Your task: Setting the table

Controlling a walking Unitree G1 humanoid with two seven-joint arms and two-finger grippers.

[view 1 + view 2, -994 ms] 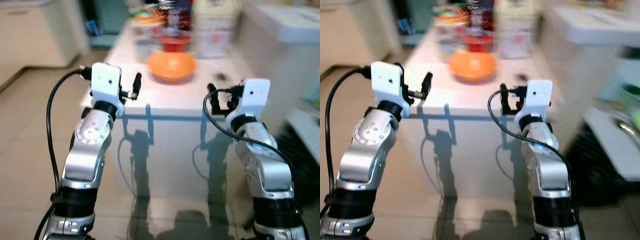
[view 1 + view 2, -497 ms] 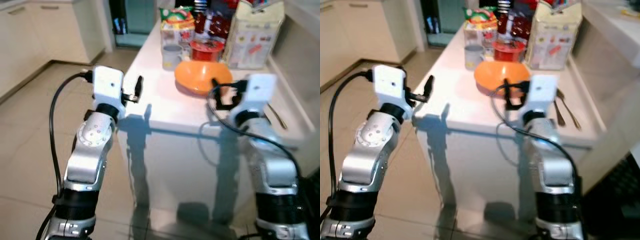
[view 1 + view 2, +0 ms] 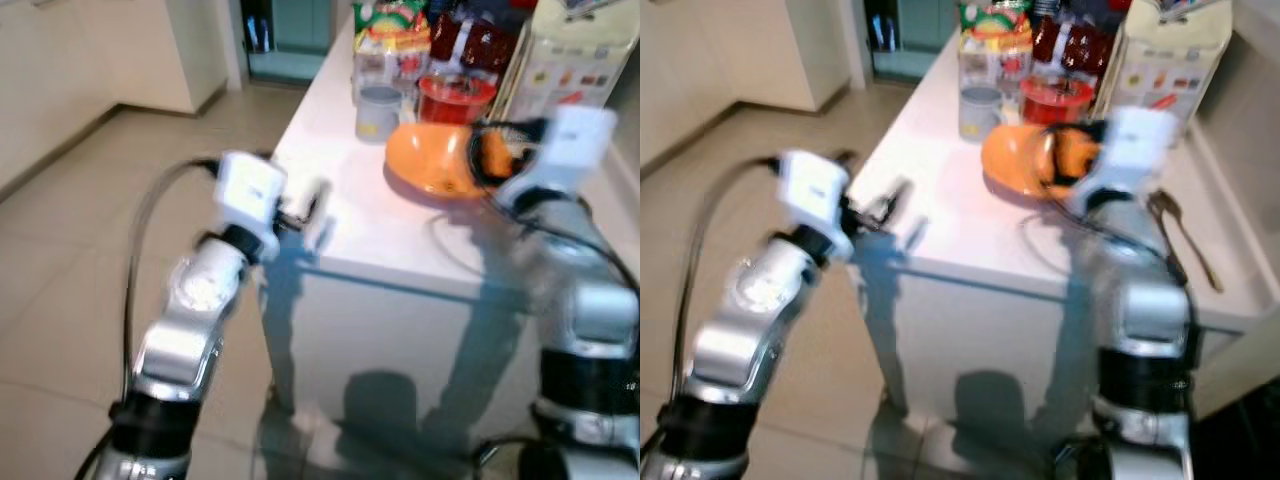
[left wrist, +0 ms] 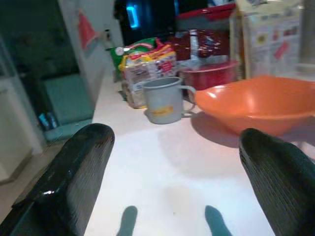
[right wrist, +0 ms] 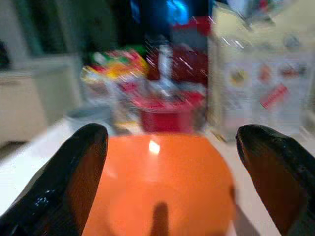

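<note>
An orange bowl [image 3: 428, 162] sits on the white table [image 3: 400, 240], behind the front edge. My right gripper [image 5: 172, 132] hovers open above the bowl's rim. In the right eye view the right gripper [image 3: 1058, 160] is at the bowl's near rim. My left gripper [image 4: 174, 140] is open over the table's front left corner and points at the grey mug, well short of it. A fork and spoon [image 3: 1183, 238] lie on the table to the right.
Behind the bowl stand a grey mug [image 3: 378, 112], a red tub [image 3: 456, 96], snack packets [image 4: 147, 66] and a tall carton [image 3: 1165, 65]. A tiled floor [image 3: 80, 250] and pale cabinets lie to the left of the table.
The camera has moved closer to the table and turned. My right gripper has gone forward over the orange bowl. The left gripper has reached the table's corner.
</note>
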